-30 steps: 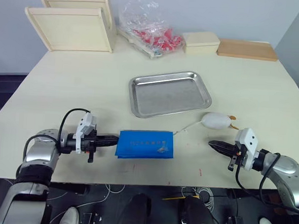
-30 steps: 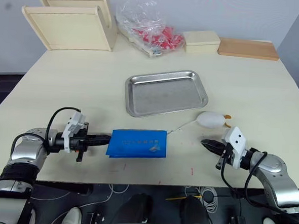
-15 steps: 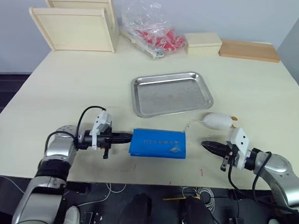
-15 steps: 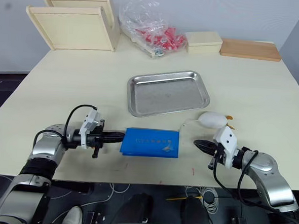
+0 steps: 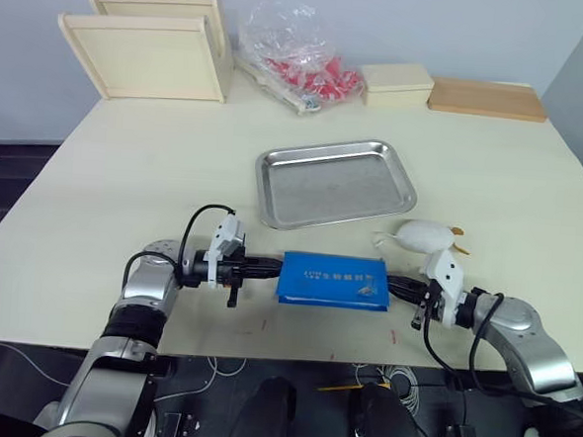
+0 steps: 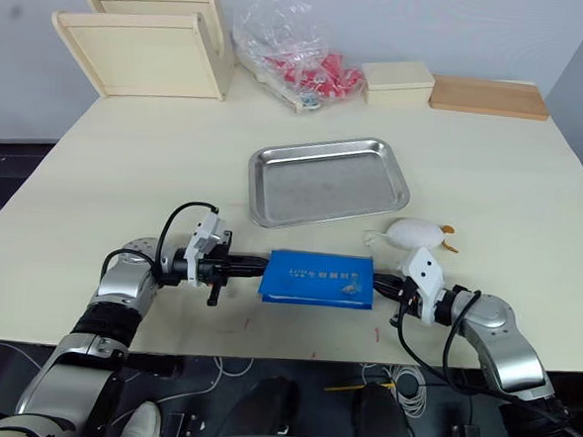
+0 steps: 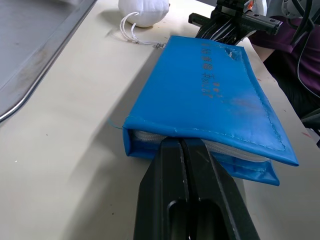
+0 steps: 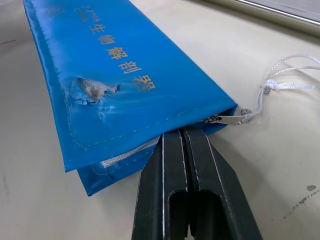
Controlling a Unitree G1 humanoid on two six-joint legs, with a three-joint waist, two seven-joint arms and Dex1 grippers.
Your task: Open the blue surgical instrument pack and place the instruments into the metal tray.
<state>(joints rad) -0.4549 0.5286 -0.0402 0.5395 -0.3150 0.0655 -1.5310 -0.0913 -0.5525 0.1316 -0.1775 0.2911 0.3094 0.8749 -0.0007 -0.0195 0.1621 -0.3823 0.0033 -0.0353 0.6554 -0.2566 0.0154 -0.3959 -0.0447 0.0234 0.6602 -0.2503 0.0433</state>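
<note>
Both arms are silvery metal with black wrist bands and looping black cables, each carrying a white camera block behind a left gripper (image 5: 272, 270) and right gripper (image 5: 394, 282) of slim black fingers.

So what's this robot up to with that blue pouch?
The robot has a closed blue surgical instrument pack lying flat on the table. Its left gripper and right gripper, both with fingers shut, press their tips against the pack's two opposite ends. The pack's zipper looks closed. The metal tray beyond it holds no instruments yet. A small white object lies beside the pack.
</note>
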